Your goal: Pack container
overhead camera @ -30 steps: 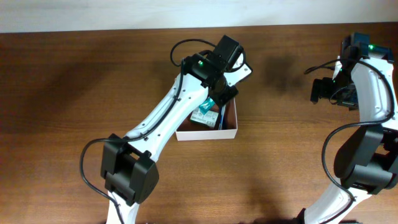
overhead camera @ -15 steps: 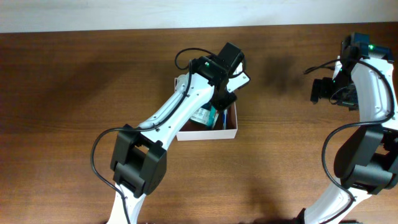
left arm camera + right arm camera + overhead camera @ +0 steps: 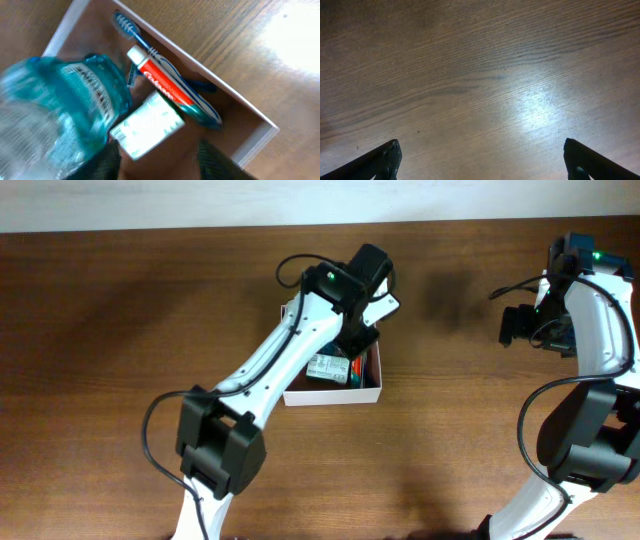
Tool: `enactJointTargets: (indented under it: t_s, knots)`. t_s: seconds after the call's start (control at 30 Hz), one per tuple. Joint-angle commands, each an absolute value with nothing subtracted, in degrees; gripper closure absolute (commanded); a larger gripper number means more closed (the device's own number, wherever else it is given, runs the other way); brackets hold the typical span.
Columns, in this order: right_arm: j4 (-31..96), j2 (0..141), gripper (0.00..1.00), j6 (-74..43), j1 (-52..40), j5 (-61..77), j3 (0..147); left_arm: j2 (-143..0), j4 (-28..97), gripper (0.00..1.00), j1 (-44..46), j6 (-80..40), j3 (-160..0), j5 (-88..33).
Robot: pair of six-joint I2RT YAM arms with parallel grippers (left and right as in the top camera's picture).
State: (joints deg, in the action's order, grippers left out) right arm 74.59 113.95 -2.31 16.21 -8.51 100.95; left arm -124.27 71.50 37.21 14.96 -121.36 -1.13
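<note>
The container (image 3: 330, 394), a shallow white-walled box with a brown floor (image 3: 235, 97), sits at mid-table. Inside lie a blue toothbrush (image 3: 125, 25), a red-and-white toothpaste tube (image 3: 165, 87) and a green-and-white soap box (image 3: 150, 125). A teal bottle (image 3: 65, 110), blurred, is at the box's left side, just outside my left finger (image 3: 107, 165). My left gripper (image 3: 160, 167) hangs over the box, its jaws apart with nothing between them. In the overhead view the left gripper (image 3: 355, 345) covers the bottle. My right gripper (image 3: 482, 160) stands wide open over bare wood.
The brown wooden table (image 3: 120, 330) stretches left and in front of the box. My right arm (image 3: 590, 300) stands at the far right edge, well away from the box. A pale wall strip (image 3: 150, 205) runs along the back.
My left gripper has opened and let go of the toothpaste tube inside the box, and its arm has shifted slightly over it. The right arm has not moved.
</note>
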Motion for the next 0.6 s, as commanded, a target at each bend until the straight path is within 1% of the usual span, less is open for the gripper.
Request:
enactJointTargets:
  t_s: [0.0,0.1,0.13,0.17,0.23,0.27,0.4,0.43,0.47,0.5,0.57]
  knots:
    - [74.6,114.3,0.02,-1.9,16.5,-8.2,101.8,-116.4,73.4,0.46,37.1,11.6,-125.8,-1.8]
    - [74.6,114.3,0.01,-1.9,16.5,-8.2,101.8,-112.2,75.2,0.46,37.1,11.0,-125.8,-1.7]
    - [74.6,114.3,0.01,-1.9,16.5,-8.2,101.8,-110.9,76.1,0.44,37.0,11.0,-125.8,-1.7]
    - [74.6,114.3,0.01,-1.9,16.5,-8.2,101.8,-109.4,77.1,0.41,36.9,11.0,-125.8,-1.7]
    - [74.6,114.3,0.01,-1.9,16.5,-8.2,101.8,-106.7,79.3,0.28,36.9,10.2,-125.8,-0.2]
    - [74.6,114.3,0.01,-1.9,16.5,-8.2,101.8,-105.6,80.2,0.25,36.9,9.0,-125.8,1.7]
    - [74.6,114.3,0.01,-1.9,16.5,-8.2,101.8,-100.8,84.5,0.15,36.9,2.5,-125.8,11.2]
    - [74.6,114.3,0.01,-1.9,16.5,-8.2,101.8,-99.6,85.8,0.13,36.9,1.2,-125.8,12.7]
    - [74.6,114.3,0.01,-1.9,16.5,-8.2,101.8,-98.7,86.9,0.08,36.9,0.3,-125.8,13.5]
    - [74.6,114.3,0.01,-1.9,16.5,-8.2,101.8,-97.2,88.9,0.06,36.9,-1.3,-125.8,14.5]
    - [74.6,114.3,0.01,-1.9,16.5,-8.2,101.8,-94.4,91.8,0.04,37.0,-4.6,-125.8,16.0]
